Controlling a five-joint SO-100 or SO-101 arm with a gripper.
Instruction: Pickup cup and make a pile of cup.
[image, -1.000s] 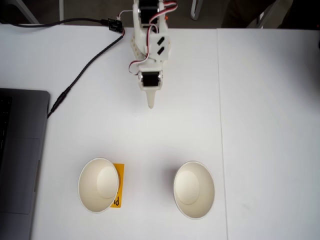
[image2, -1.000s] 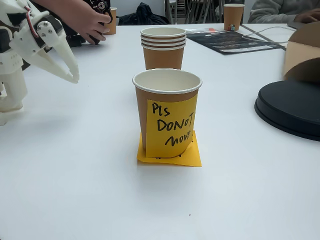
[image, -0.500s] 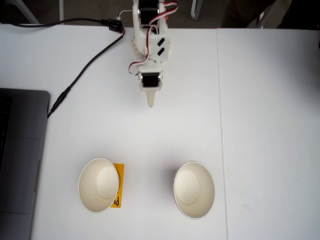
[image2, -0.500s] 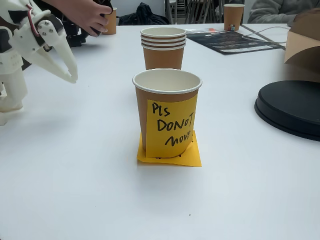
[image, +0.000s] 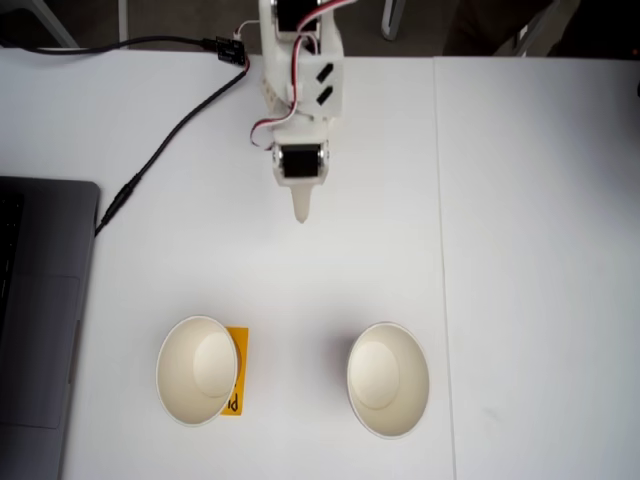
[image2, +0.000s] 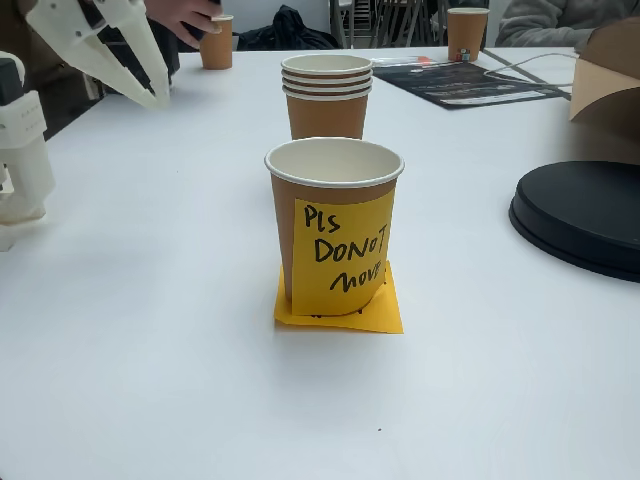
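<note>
- White pincer (image: 301, 214) hangs above the table (image: 520, 200), and its tip points toward the two cups when seen from above. In the side fixed view the pincer (image2: 157, 97) is in the upper left corner, raised well above the table (image2: 150, 330), and its fingers lie together with nothing between them.
- From above, the cup with the note (image: 196, 370) stands upright to the lower left of the pincer, well apart from it. An orange sticky note (image: 236, 372) shows at its right side.
- The second cup (image: 387, 378) stands upright to the right of the cup with the note, with bare table between them. It is also well apart from the pincer.
- In the side fixed view the cup with the note (image2: 334, 190) is in the middle, brown outside and cream inside. One yellow sticky note (image2: 340, 256) with handwriting is on its wall, and another one lies under its bottom.
- Behind this cup stands the second cup (image2: 326, 95); it shows several rims, one on the other.
- A laptop (image: 38, 320) lies to the left of the cup with the note in the view from above, and a black cable (image: 170, 135) runs across the table to the arm.
- In the side fixed view a black round object (image2: 580, 222) lies to the right of the cup with the note, and a person's hand (image2: 185, 14) is at the far top left edge.
</note>
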